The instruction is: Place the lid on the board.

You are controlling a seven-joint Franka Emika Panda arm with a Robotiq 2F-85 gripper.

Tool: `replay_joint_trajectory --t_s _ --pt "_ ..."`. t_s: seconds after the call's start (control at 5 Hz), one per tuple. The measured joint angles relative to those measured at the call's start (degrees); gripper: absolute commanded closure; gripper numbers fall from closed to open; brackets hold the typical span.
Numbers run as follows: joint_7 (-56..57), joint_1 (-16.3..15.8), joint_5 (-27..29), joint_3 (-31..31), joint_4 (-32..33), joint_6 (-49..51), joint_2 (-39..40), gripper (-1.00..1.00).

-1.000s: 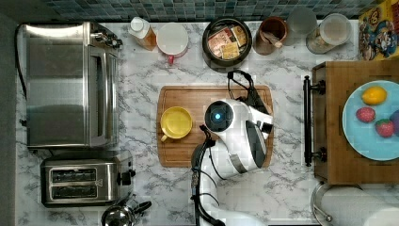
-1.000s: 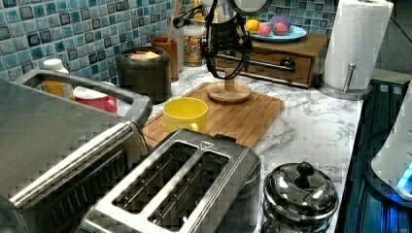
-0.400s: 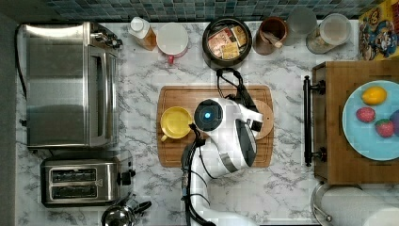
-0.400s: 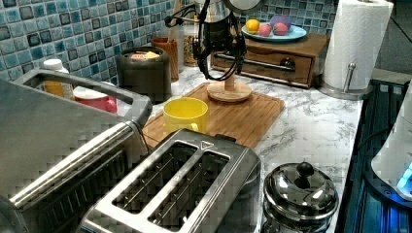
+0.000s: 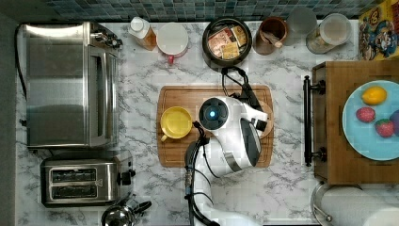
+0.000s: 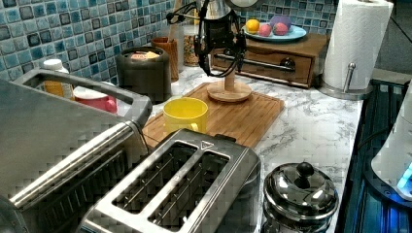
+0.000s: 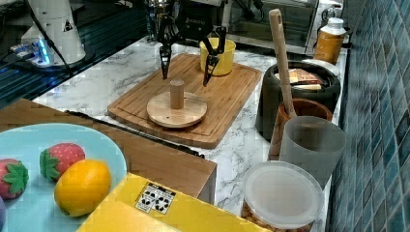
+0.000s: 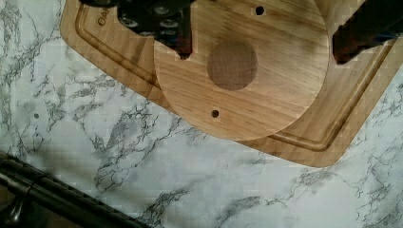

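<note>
**Marble counter, wooden lid flat on board**

White marble with grey veins as worktop, backed by a wall of small blue-green tiles. Steel toaster oven and two-slot toaster along the top view's left; wooden block with black handles at the top view's right, carrying a light blue plate of fruit.

Brown bamboo board, rectangular, rounded corners, shallow groove around the edge, lying flat in the middle of the counter. Lid resting flat on board near the end closest to the block, lapping over the groove; round disc of light tan wood, fine straight grain, paler rim, short upright cylindrical knob in the centre, two small holes through the disc in the wrist view. Yellow cup standing on the opposite end of the board, well apart from lid.

Gripper hanging above the lid, black fingers spread wide on both sides of the knob, touching neither knob nor disc, holding nothing.
</note>
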State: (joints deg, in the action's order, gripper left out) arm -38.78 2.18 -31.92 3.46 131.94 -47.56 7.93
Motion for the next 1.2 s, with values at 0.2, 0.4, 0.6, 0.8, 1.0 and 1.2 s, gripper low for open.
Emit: replay_joint_trajectory --t_s 0.2,0.4,0.6,0.8,1.0,1.2 --pt "0.0 -0.1 1.1 -0.1 -0.1 0.0 0.0 -1.0" --pt "0.0 -0.1 1.3 -0.3 -0.1 -0.8 0.0 -1.0" --pt "0.0 -0.1 0.7 -0.4 -0.1 -0.7 0.0 -1.0" --pt "0.0 -0.1 0.7 -0.4 -0.1 -0.7 0.0 -1.0" --pt "0.0 -0.2 0.7 -0.4 -0.1 0.0 0.0 -1.0" --pt "0.1 -0.2 0.7 -0.6 -0.1 0.3 0.0 -1.0"
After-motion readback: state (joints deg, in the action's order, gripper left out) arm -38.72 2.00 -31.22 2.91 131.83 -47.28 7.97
